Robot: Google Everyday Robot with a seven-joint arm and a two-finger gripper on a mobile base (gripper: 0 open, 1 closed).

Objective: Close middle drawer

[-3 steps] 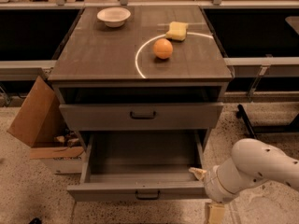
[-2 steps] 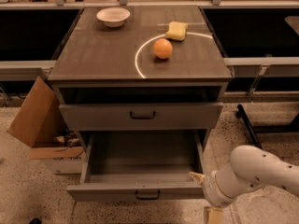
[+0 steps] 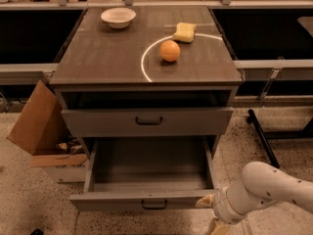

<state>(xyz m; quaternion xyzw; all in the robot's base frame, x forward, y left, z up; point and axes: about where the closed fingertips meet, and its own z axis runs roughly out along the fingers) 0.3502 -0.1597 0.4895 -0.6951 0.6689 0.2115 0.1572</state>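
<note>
The middle drawer (image 3: pixel 146 168) of the grey cabinet is pulled far out, an empty deep grey box. Its flat front (image 3: pixel 112 202) with a small dark bar handle (image 3: pixel 154 205) faces me. Above it, the top drawer front (image 3: pixel 146 121) stands slightly out from the cabinet. The lowest drawer is hidden beneath the open one. My gripper (image 3: pixel 209 214) is at the bottom right, just off the right end of the middle drawer's front. Its tan fingers (image 3: pixel 205 201) stand apart, holding nothing.
On the cabinet top (image 3: pixel 98 58) are a white bowl (image 3: pixel 118 17), an orange (image 3: pixel 169 50) and a yellow sponge (image 3: pixel 184 32). An open cardboard box (image 3: pixel 36 126) lies on the floor at the left. A dark metal leg (image 3: pixel 261 136) runs along the floor at the right.
My gripper and arm have dropped a little lower beside the right end of the drawer front. The middle drawer stays pulled out as before.
</note>
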